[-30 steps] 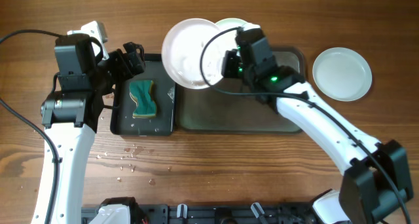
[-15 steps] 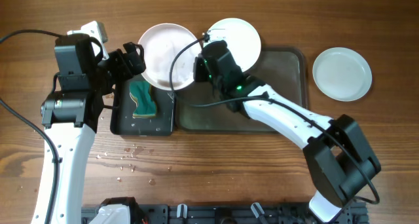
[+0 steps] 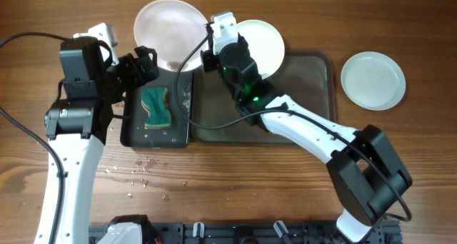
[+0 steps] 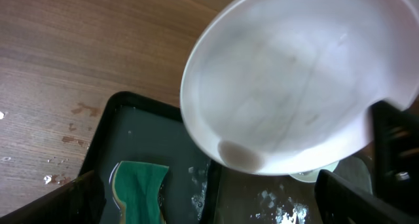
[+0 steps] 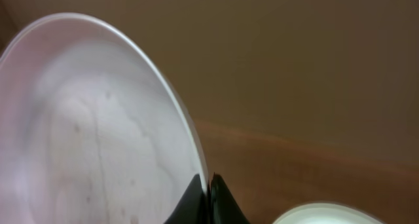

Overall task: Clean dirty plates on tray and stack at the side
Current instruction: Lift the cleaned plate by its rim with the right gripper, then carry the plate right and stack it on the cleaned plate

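Note:
My right gripper (image 3: 205,57) is shut on the rim of a white plate (image 3: 168,33) and holds it tilted in the air above the far end of the small black tray. The right wrist view shows the fingers (image 5: 209,196) pinching that plate's edge (image 5: 85,132). The plate also fills the upper right of the left wrist view (image 4: 294,80). My left gripper (image 3: 143,64) is open and empty, just left of the held plate. A second white plate (image 3: 260,43) rests on the far rim of the dark-grey tray (image 3: 303,105). A third, faintly bluish plate (image 3: 373,80) lies on the table to the right.
A small black tray (image 3: 133,130) left of the grey tray holds a green sponge (image 3: 156,108), which also shows in the left wrist view (image 4: 139,185). Water drops and foam lie on both trays and on the table in front of the black tray.
My right arm has swung the held plate left and farther back, from over the grey tray to over the black tray beside the left gripper. The left arm has not moved.

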Robot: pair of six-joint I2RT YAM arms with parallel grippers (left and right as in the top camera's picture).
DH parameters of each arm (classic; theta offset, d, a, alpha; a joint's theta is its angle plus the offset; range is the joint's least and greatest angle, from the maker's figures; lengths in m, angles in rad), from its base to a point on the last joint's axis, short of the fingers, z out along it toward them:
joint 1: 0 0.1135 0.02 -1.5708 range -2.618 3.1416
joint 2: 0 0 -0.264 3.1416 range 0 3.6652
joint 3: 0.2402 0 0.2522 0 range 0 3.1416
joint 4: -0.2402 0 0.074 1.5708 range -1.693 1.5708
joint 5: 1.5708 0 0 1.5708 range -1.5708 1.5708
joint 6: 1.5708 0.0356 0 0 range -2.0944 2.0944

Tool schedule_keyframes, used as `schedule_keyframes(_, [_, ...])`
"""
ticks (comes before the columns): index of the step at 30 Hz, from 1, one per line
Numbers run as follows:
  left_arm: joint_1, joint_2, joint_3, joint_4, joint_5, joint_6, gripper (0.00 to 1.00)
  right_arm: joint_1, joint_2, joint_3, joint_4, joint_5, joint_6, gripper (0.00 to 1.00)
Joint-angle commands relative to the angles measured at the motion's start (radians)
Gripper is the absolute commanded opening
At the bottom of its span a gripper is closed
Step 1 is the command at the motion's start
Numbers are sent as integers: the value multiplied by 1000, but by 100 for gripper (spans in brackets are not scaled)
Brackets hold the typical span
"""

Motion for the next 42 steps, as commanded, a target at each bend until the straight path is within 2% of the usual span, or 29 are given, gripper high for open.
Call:
schedule_keyframes(1, [-3,0,8,1,8,-1,100,6,21,17,90,17,-168,5])
schedule_keyframes(8, [-3,0,8,1,8,-1,100,31,21,17,195,17,-402,5])
schedule_keyframes(16, [-3,0,8,1,8,-1,100,87,21,17,358,16,-811,4])
schedule_keyframes(20, [-3,0,8,1,8,-1,100,100,21,17,461,9,-935,5])
schedule_keyframes(24, [-3,0,8,1,8,-1,100,99,21,17,523,1,-993,4])
schedule_keyframes(34, [-3,0,8,1,8,-1,100,99,21,17,529,-21,-951,4])
schedule_keyframes(37, [-3,0,8,1,8,-1,100,99,21,17,482,45,-688,4])
schedule_keyframes(42, [-3,0,8,1,8,-1,100,91,21,17,142,80,-174,4])
